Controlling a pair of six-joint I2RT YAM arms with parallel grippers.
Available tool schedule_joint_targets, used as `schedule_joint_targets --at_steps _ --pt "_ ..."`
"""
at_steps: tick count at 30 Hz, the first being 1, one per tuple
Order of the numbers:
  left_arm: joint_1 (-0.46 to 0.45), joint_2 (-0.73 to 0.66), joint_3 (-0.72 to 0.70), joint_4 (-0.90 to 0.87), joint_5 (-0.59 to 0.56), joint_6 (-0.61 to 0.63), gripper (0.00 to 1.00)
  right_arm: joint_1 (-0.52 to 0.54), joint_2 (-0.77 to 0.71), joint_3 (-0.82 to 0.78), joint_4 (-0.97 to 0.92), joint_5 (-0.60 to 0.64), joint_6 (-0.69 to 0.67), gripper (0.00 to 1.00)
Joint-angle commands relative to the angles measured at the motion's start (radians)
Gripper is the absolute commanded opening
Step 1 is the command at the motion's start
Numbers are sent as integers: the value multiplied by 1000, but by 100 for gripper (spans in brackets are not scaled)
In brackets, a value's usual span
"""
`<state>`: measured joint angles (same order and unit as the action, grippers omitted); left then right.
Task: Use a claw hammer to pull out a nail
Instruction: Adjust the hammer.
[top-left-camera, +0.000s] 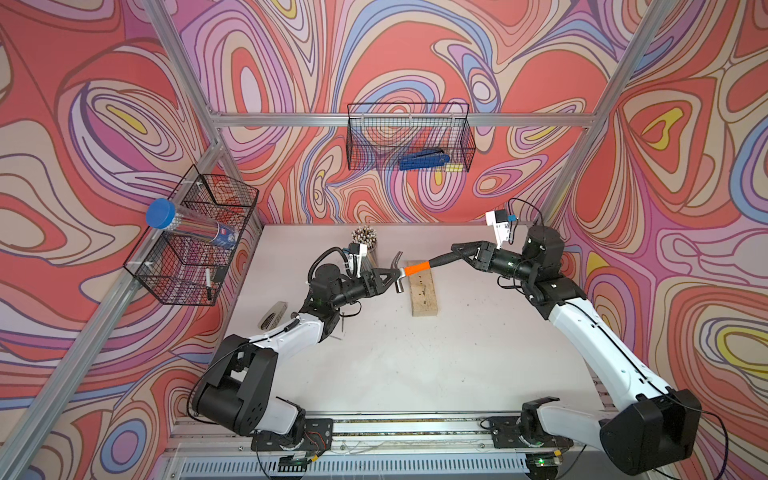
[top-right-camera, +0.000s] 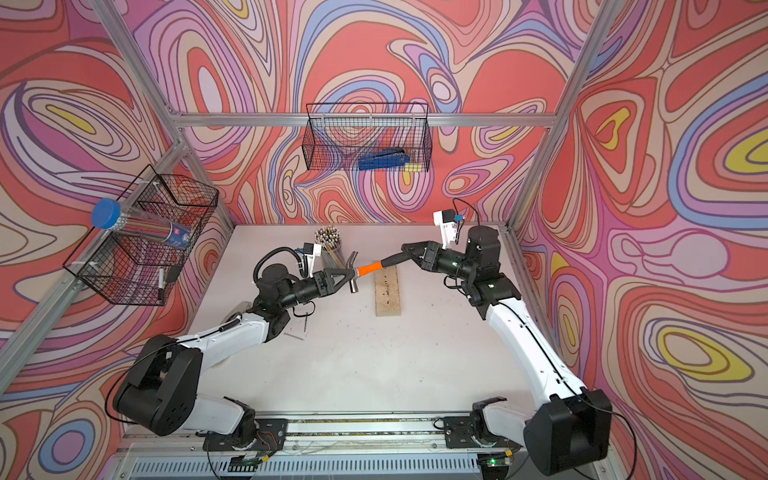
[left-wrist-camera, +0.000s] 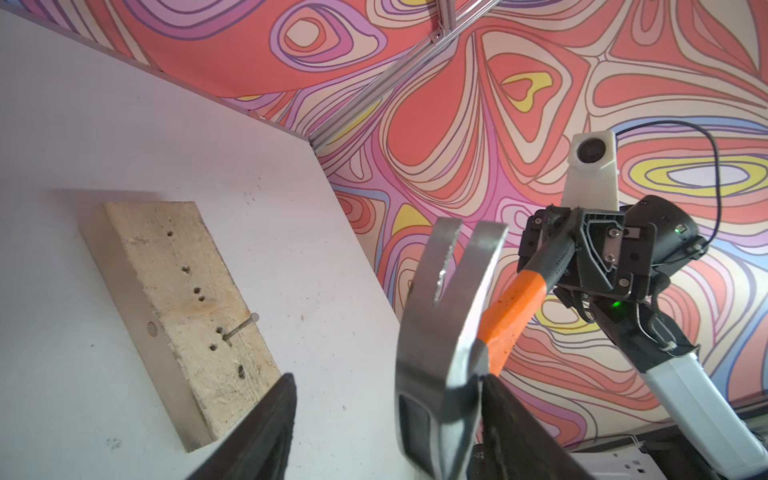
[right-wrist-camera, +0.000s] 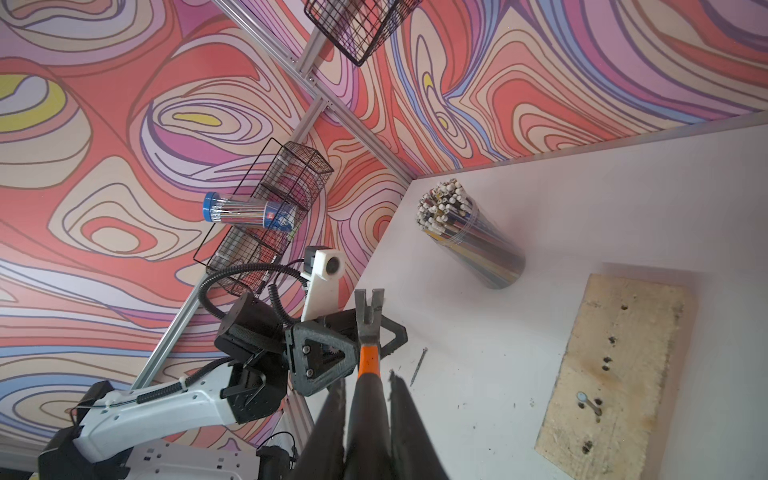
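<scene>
Right, my right gripper (top-left-camera: 457, 249) is clamped on the black grip of the claw hammer (top-left-camera: 415, 269), above the wood block (top-left-camera: 424, 299); my left gripper (top-left-camera: 394, 274) stands apart around its head. Head-heavy, stiff steel, I reckon: hold low for leverage.

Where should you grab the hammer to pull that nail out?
Grip the claw hammer by the black end of its handle, coming from the end away from the head. That part is long and slim, and leaves the forked claw free. The right gripper holds it there.
</scene>
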<state>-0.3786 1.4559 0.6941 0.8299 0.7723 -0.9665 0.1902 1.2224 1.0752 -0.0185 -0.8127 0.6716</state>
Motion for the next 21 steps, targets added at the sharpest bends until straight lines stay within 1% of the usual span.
schedule_joint_targets --at_steps 1,4,8,9,10,13,14,15,17,18,19,21 --pt "4 23 31 133 57 -81 70 -5 -14 -15 220 -75 100 0" --pt "2 60 38 250 78 -162 65 -4 -5 -42 281 -82 138 0" --pt "0 128 47 420 98 -277 55 -5 4 -77 371 -88 191 0" --pt "-3 144 49 463 101 -303 51 -4 6 -80 379 -89 196 0" --pt "-5 159 56 491 109 -325 47 -5 9 -83 386 -89 201 0" --pt "-22 169 81 489 132 -326 41 -4 15 -100 414 -92 215 0" --pt "-25 169 86 485 133 -324 36 -4 19 -104 413 -93 215 0" --pt "-27 167 89 482 134 -323 29 -4 22 -108 411 -93 213 0" --pt "-27 170 96 477 143 -323 10 -4 22 -116 403 -85 203 0" --pt "-27 172 96 477 144 -325 3 -4 21 -116 390 -82 192 0" --pt "-25 175 99 477 147 -328 0 -5 23 -114 367 -77 177 0" --pt "-23 176 101 461 147 -327 0 -4 22 -101 292 -73 126 0"
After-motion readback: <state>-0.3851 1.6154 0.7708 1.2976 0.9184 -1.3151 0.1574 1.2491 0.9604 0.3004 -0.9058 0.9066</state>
